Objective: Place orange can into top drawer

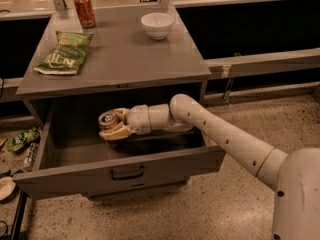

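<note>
- Reaching well inside the top drawer [120, 176], the gripper [114, 129] hangs over the drawer's left-centre, just above its floor
- Easing open, that pincer: one pale finger sits at one side of the orange can [107, 119], the other at the opposite side
- The can is upright inside the drawer's open space, silver top facing up; by my read it is set down on the floor, just being let go
- The arm [220, 134] sweeps in from the drawer's right side and crosses above its right wall
- The drawer itself stands pulled well out, with the pull handle [126, 172] at the centre of its front panel, below the gripper
- Up on the counter top [125, 64] above the drawer: a red-orange can [84, 10] at the far left, a white bowl [157, 25] at the far right, a green chip bag [65, 51] on the left
- How it handles: a thin-walled can like this should be light, smooth and a touch slippery, and it will dent under a hard squeeze
- Best hold is across the middle of the body, as here; the rims are too narrow to pinch
- Standing upright it could tip over on the drawer floor if knocked as it is let go, so a low, gentle release looks wise
</note>
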`<state>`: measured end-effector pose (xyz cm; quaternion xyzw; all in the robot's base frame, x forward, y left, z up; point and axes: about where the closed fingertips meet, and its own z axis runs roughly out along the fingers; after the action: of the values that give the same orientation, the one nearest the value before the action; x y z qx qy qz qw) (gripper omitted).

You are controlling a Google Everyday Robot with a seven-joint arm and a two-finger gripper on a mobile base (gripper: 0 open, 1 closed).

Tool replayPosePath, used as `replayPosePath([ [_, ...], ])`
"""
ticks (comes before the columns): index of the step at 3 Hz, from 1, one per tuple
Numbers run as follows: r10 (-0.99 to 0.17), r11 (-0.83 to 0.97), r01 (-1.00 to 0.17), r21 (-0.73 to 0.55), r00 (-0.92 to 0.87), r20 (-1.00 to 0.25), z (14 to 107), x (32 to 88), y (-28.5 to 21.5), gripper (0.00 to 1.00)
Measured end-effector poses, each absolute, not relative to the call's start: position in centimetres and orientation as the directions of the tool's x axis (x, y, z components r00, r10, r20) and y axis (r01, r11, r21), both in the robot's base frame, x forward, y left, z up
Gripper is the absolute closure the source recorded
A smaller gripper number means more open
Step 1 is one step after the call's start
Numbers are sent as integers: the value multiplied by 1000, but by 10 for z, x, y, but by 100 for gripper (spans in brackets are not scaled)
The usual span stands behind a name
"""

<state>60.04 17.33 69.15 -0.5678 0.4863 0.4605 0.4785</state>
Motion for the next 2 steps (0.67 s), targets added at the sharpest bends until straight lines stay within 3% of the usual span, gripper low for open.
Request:
replayPosePath([
  [1,-112,-71,-991,-116,124,-986,684,608,176,36],
  [2,-139,-87,-988,-126,137,-981,681,614,175,5],
])
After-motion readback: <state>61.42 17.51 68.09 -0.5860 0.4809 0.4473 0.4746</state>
